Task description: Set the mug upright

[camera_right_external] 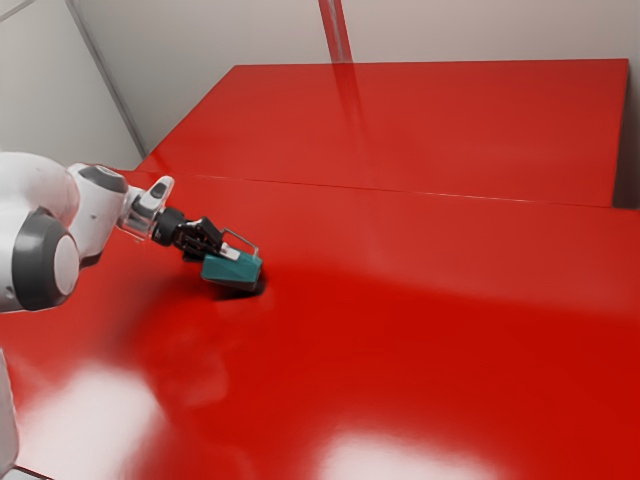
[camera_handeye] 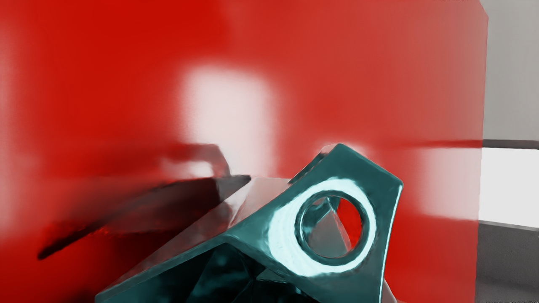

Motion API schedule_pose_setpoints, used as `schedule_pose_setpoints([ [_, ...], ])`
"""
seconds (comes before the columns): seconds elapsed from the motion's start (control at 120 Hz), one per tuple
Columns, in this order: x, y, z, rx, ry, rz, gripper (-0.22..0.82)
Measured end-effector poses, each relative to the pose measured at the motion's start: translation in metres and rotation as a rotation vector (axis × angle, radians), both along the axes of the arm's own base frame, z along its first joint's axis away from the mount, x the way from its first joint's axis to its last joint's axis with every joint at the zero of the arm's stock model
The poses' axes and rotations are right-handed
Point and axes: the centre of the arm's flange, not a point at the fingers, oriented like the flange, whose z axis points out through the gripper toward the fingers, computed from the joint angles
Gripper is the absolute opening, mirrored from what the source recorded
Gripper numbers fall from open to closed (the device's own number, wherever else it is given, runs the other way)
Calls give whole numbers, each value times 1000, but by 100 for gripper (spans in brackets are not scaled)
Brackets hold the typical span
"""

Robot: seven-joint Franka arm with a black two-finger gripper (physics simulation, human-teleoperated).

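Gripper (camera_right_external: pixel 219 246) at centre-left of the exterior view, pitched down toward the exterior view's right, right up against the mug (camera_right_external: pixel 232 270). Whether it is spread, pressed together or pinching the mug, I cannot tell.

Mug: teal, angular body, lying over at a slant rather than upright, left of the exterior view's middle. Thin pale loop stands above its upper edge. Dark shadow (camera_right_external: pixel 243 292) directly beneath, on the red table (camera_right_external: pixel 400 300); whether the mug's low edge touches the table, cannot tell.

Wrist view, close: flat teal face of the mug with a round hole through it, bright pale ring of glare about the hole. Through the hole: red of the table, plus grey and teal facets. Next to this face a deep, dark teal hollow with faint lighter glints; contents too dark to make out. Grey, glassy-looking wedge alongside the teal rim; what it belongs to, cannot tell.

Arm (camera_right_external: pixel 100 220) white with dark grey joints, entering at the left edge of the exterior view. Table glossy, white glare patches at lower left and bottom centre, thin seam running across its upper part. Pale wall (camera_right_external: pixel 480 30) along the top, red stripe (camera_right_external: pixel 334 28) down it near top centre.
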Motion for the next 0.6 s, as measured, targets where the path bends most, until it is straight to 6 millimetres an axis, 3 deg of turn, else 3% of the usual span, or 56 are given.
schedule_pose_setpoints([
  [0.1, 5, -11, 23, -5, -40, -16, -15],
  [0.258, 13, -38, 78, 17, -111, -72, -17],
  [0.375, 11, -84, 137, 143, -160, -201, -17],
  [0.433, 6, -112, 157, 246, -166, -288, -17],
  [0.508, -4, -141, 168, 386, -157, -383, -18],
  [0.6, -11, -161, 164, 565, -144, -474, -18],
])
